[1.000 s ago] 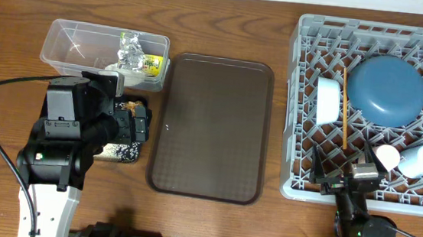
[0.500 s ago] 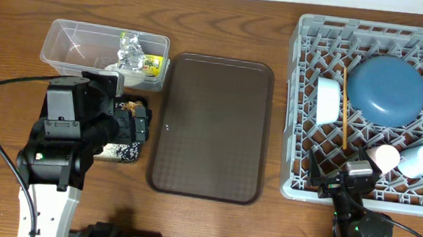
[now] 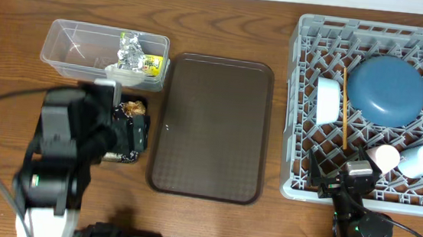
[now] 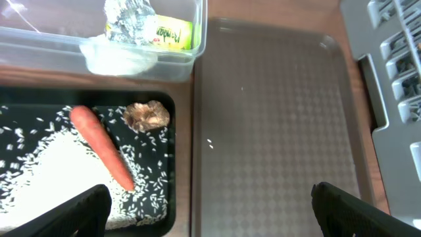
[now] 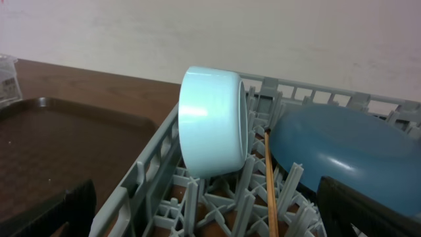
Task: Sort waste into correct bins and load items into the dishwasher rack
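The left gripper point(image 4: 210, 212) hangs wide open over the black tray point(image 4: 99, 96), which sits against the left edge of the brown serving tray point(image 4: 276, 118). In that tray an orange carrot point(image 4: 102, 146) lies slantwise on scattered white rice point(image 4: 52, 174), with a brown food lump point(image 4: 146, 115) beside it. The left arm slants downward. To the right of the serving tray, the right gripper point(image 5: 210, 214), its jaws spread wide and empty, sits low at the dishwasher rack point(image 3: 301, 103) and faces the white bowl point(image 5: 214, 122).
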`<action>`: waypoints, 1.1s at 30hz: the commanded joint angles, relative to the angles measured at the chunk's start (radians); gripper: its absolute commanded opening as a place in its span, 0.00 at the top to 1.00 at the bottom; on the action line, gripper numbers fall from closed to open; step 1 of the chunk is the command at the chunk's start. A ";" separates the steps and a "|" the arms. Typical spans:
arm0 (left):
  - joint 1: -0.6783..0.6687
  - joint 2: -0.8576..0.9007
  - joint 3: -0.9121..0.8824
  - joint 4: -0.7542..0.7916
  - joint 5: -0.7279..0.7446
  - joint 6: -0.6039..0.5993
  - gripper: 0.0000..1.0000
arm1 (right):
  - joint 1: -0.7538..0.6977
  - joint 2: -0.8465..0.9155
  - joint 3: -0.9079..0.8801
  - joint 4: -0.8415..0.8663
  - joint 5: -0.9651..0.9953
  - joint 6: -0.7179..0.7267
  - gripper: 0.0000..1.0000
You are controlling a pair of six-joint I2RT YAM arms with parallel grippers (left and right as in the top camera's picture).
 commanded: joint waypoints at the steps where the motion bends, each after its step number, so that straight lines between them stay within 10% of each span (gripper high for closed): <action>1: -0.004 -0.137 -0.084 0.041 -0.060 0.012 0.02 | -0.013 -0.004 -0.001 -0.003 -0.004 0.007 0.01; 12: -0.004 -0.628 -0.609 0.639 -0.113 0.060 0.02 | -0.013 -0.004 -0.001 -0.003 -0.004 0.007 0.01; 33: -0.009 -0.814 -0.933 0.842 -0.127 0.060 0.02 | -0.013 -0.004 -0.001 -0.003 -0.004 0.007 0.01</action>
